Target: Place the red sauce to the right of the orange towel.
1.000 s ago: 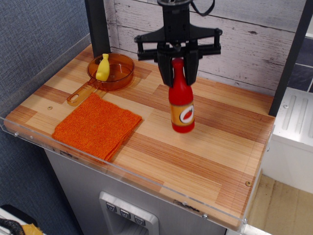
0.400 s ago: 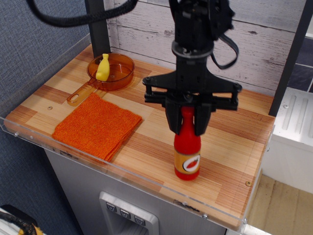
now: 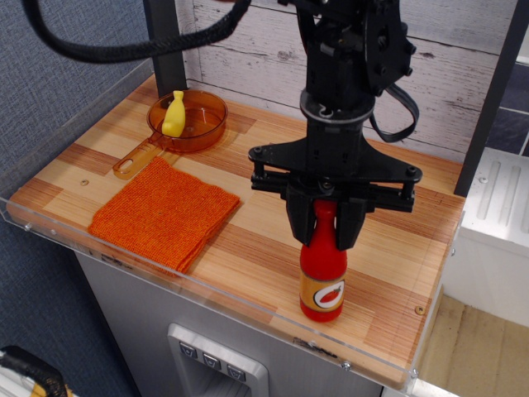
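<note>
The red sauce bottle is upright, its base at or just above the wooden tabletop near the front edge; I cannot tell if it touches. It stands to the right of the orange towel, which lies flat at the front left. My gripper comes down from above with its fingers shut on the bottle's neck and cap, the red cap showing between them. The bottle's orange label with a red pepper faces the camera.
A translucent orange-brown pan with a handle sits at the back left and holds a small yellow banana-shaped toy. A clear plastic rim runs along the table's front edge. A white plank wall stands behind.
My gripper has carried the bottle from the table's middle toward the front right and lowered it close to the surface. The towel and pan have not moved.
</note>
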Available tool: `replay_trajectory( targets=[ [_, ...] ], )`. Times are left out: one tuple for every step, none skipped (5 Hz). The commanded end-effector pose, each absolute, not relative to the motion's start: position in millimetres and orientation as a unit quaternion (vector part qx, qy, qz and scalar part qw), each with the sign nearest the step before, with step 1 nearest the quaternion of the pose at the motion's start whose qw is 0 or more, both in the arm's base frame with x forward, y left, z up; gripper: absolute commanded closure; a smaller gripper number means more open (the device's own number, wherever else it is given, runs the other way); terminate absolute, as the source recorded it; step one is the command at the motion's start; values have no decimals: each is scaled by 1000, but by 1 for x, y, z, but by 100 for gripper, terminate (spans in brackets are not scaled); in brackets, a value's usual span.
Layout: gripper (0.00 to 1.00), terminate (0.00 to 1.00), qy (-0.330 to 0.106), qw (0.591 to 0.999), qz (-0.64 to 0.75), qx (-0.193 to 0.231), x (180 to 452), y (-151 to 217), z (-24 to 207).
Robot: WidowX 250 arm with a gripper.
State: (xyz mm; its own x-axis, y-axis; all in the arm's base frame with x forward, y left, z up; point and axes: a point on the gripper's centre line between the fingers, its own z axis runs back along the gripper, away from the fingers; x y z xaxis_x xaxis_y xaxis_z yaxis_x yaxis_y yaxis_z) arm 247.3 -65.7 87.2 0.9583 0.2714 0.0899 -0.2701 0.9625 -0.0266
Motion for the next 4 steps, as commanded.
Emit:
replay_trajectory(
  targets=[
    [100, 0, -111, 984, 139, -15, 245, -61, 99],
    [100, 0, -119, 983, 139, -20, 243, -63, 99],
    [0, 0, -114, 983, 142, -18, 244, -63, 98],
    [0, 0, -107, 982, 151, -23, 244, -61, 100]
  ],
)
